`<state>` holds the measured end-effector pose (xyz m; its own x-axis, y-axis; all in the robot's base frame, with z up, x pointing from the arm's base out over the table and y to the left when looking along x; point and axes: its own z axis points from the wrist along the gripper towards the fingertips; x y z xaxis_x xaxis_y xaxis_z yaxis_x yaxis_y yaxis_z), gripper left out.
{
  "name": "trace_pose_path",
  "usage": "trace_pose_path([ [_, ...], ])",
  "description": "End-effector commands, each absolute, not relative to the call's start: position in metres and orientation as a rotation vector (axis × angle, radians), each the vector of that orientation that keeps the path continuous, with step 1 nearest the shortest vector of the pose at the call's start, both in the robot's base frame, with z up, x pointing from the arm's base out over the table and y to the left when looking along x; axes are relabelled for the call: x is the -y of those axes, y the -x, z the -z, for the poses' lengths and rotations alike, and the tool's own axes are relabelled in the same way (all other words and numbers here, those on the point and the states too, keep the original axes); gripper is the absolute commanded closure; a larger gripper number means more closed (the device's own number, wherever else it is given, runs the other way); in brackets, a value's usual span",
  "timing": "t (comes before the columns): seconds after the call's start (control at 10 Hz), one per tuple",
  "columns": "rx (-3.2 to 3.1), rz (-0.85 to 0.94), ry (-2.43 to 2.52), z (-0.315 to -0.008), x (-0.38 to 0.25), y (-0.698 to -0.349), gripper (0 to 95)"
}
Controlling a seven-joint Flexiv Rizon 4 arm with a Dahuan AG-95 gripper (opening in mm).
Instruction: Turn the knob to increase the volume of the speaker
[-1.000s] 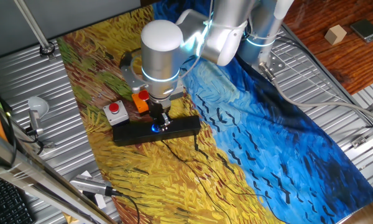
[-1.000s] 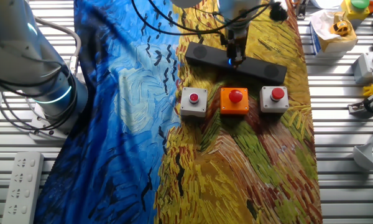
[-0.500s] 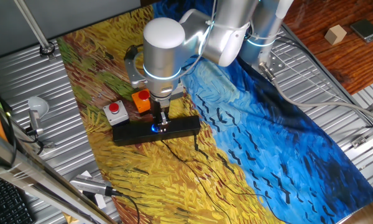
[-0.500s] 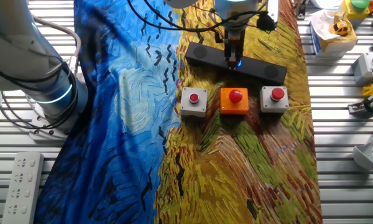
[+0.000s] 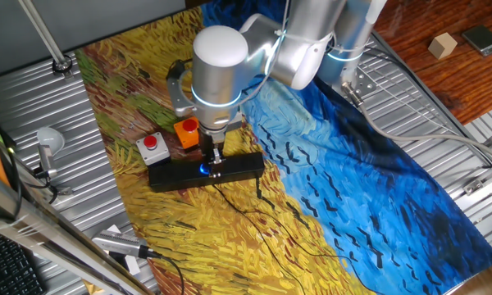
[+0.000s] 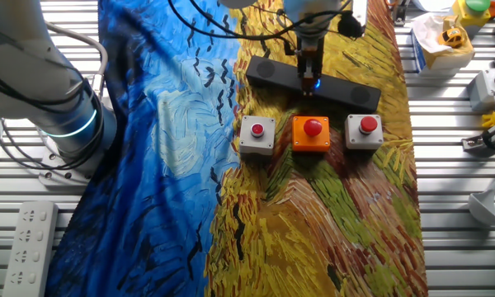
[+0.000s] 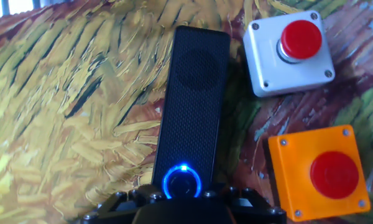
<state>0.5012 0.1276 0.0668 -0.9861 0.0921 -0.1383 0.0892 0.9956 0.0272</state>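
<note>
Where tool (image 5: 214,165) descends, knob (image 7: 182,182) beneath (glowing)

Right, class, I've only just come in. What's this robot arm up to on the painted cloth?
The arm has its gripper down on the knob, the blue-lit dial at the middle of the long black speaker. The fingers sit on either side of the dial, though the grip itself cannot be made out. Three red push-button boxes, grey, orange and grey, stand beside the speaker, untouched.
</note>
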Motion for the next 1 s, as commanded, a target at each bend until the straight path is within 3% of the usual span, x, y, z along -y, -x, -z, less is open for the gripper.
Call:
trace_pose_path([
  [0.1,-2.580,0.108,1.589,-0.0680,-0.1283,-0.4994,38.0],
  [0.6,-1.918,0.168,2.357,-0.0686,-0.1285,-0.5011,38.0],
  [1.0,-1.749,0.149,2.462,-0.0717,-0.1237,-0.5008,38.0],
])
